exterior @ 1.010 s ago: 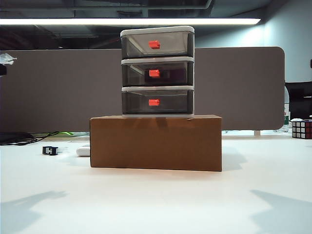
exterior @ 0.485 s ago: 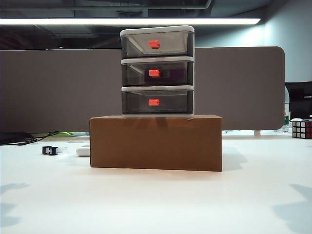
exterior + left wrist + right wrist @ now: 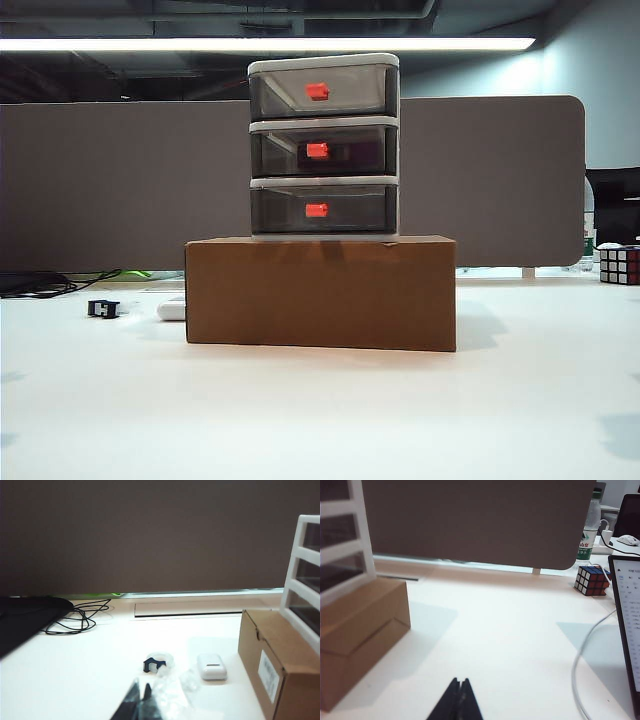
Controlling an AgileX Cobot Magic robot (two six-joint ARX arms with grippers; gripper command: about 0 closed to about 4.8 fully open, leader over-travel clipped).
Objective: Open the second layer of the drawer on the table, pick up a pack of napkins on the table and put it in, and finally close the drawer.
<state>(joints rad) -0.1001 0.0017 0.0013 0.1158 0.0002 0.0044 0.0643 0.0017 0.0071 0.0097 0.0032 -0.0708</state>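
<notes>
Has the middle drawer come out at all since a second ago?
No. The middle drawer sits flush with the tiers above and below, same place over the cardboard box as before. Both grippers are shut, away from it.

Only fingertips visible in both wrist views. Left gripper (image 3: 140, 700): two black, pointed, wedge-shaped tips. Right gripper (image 3: 458, 696): same black tapered pair, matte finish.

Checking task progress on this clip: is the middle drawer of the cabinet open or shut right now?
Shut. The second layer sits flush with the tiers above and below in the drawer; its red-orange handle lines up with theirs.
</notes>
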